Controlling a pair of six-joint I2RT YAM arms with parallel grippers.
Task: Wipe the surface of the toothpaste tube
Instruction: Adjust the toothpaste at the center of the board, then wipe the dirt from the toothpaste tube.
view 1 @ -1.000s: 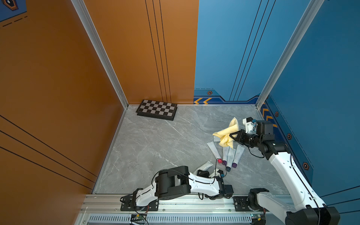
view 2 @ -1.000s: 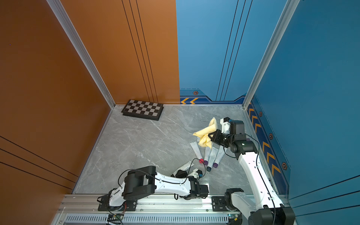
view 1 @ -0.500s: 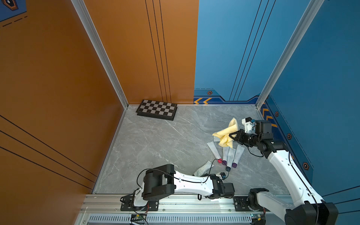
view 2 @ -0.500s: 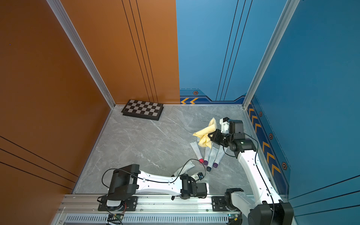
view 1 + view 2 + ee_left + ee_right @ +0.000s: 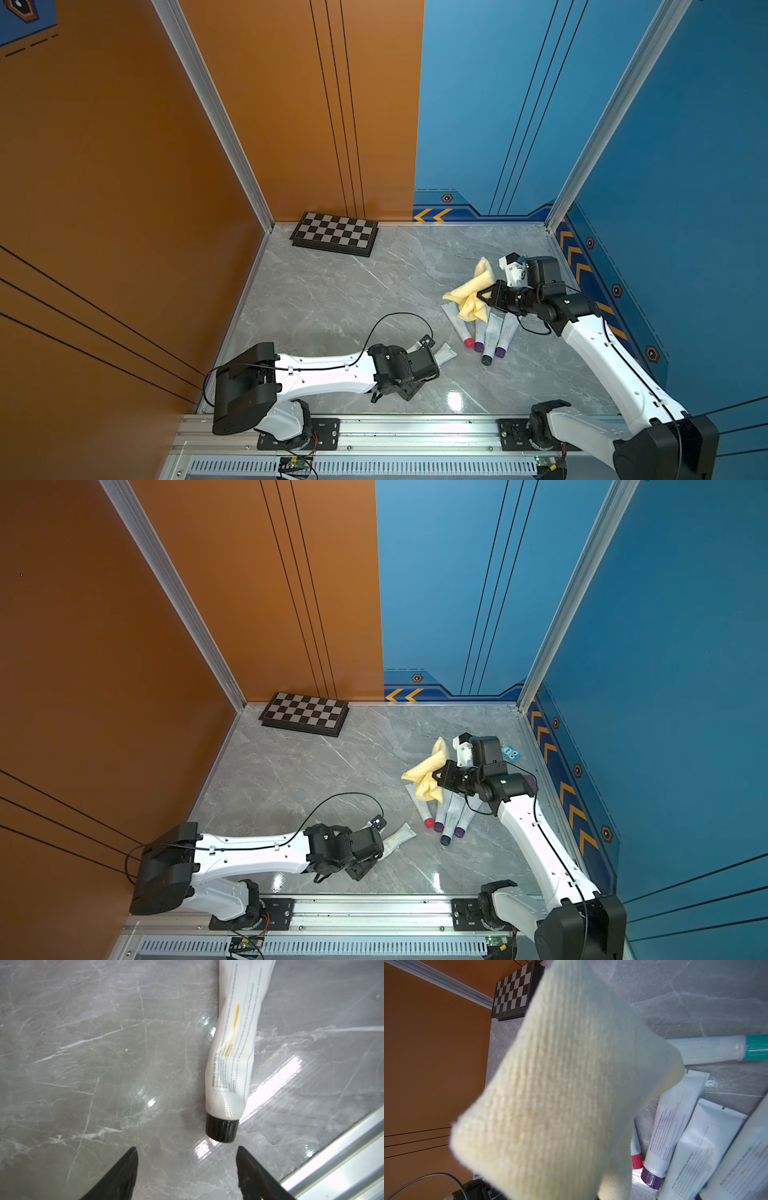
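Toothpaste tube (image 5: 232, 1059) lies loose on the grey table (image 5: 83, 1043), just ahead of the spread left pincer (image 5: 186, 1148).
The left pincer is wide apart and empty, with the black cap (image 5: 222, 1130) just in front of it. The tube looks light, soft and glossy, so it may slip or dent; the stiffer shoulder by the cap seems the best hold. Farther out, the right pincer (image 5: 484, 296) is pressed together on a yellow cloth (image 5: 467, 301) over a row of other tubes (image 5: 492, 332). The closed chessboard case (image 5: 336, 233) hides its contents.
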